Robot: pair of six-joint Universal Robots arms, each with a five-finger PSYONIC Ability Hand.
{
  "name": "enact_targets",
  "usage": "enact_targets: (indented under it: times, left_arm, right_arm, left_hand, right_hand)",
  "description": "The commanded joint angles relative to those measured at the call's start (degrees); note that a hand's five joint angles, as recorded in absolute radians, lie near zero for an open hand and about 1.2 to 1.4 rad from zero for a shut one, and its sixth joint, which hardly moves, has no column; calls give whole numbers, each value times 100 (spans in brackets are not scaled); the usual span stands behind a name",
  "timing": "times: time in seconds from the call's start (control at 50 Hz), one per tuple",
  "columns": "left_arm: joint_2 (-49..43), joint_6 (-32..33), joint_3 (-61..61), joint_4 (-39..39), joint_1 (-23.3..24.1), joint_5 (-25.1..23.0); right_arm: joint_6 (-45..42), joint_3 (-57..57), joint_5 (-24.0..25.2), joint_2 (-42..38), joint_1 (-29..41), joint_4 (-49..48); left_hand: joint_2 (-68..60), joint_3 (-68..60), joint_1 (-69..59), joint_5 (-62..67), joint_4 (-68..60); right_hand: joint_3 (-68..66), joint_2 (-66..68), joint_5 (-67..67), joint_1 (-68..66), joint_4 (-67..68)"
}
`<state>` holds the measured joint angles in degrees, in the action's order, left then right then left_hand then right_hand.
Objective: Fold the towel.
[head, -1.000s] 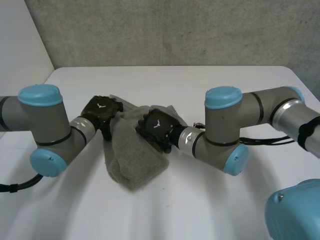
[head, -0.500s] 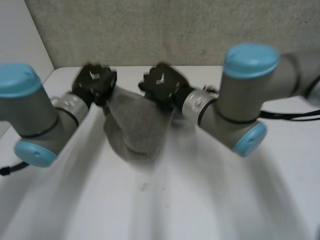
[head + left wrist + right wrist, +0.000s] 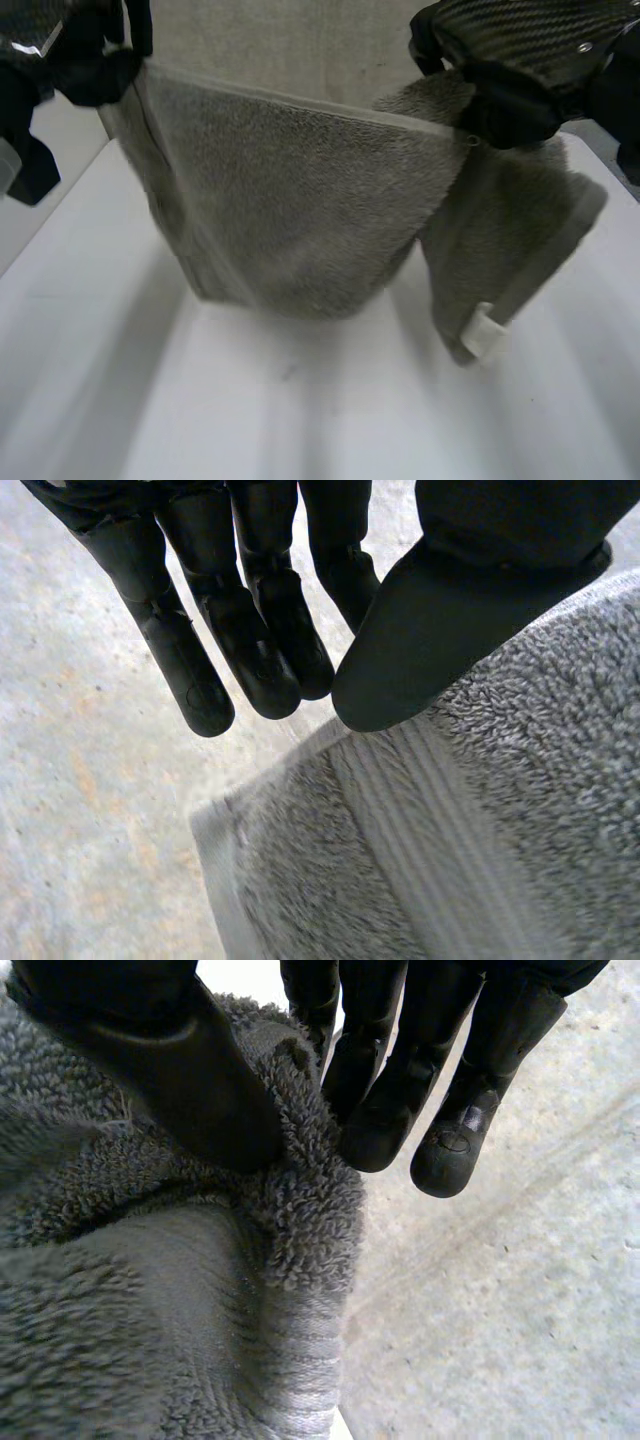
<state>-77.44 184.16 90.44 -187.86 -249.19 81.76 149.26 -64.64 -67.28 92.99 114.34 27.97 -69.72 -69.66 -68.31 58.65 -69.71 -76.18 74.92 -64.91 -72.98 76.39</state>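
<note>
A grey towel [image 3: 300,210] hangs in the air between my two hands, its lower part sagging above the white table [image 3: 300,410]. My left hand [image 3: 85,55] pinches the towel's upper left corner; in the left wrist view the thumb [image 3: 450,630] presses the towel [image 3: 450,860] edge against the fingers [image 3: 250,630]. My right hand [image 3: 510,60] is shut on the upper right corner, thumb [image 3: 180,1080] and fingers [image 3: 400,1090] clamping bunched towel [image 3: 150,1290]. A flap with a white label [image 3: 483,333] hangs beneath the right hand.
A grey speckled wall [image 3: 300,50] stands behind the table. A pale wall panel [image 3: 45,190] runs along the table's left side. Bare tabletop lies in front of the hanging towel.
Both hands closed on the towel's corners and rose from the table toward the camera, spreading apart. The towel went from a crumpled heap to hanging stretched between them.
</note>
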Motion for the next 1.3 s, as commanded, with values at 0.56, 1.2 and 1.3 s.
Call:
enact_targets:
  times: [0.56,1.2,1.3]
  left_arm:
    - [-6486,199,-5484,505,178,1264]
    - [-1107,954,2011,909,195,165]
    - [-1256,1069,2425,498,204,165]
  right_arm:
    - [-1101,4074,-1779,-6056,141,-1848]
    - [454,-3140,-945,-1468,-176,-1645]
    - [709,-3545,-927,-1591,-114,-2127]
  left_hand:
    - [5917,5911,5776,-5809,5916]
    - [3511,3505,3370,-3403,3510]
    - [5000,4994,4859,-4892,4999]
  right_hand:
    - [6618,-6492,6491,6298,-6639]
    - [4725,-4598,4597,4404,-4746]
    - [5162,-5036,5035,4842,-5184]
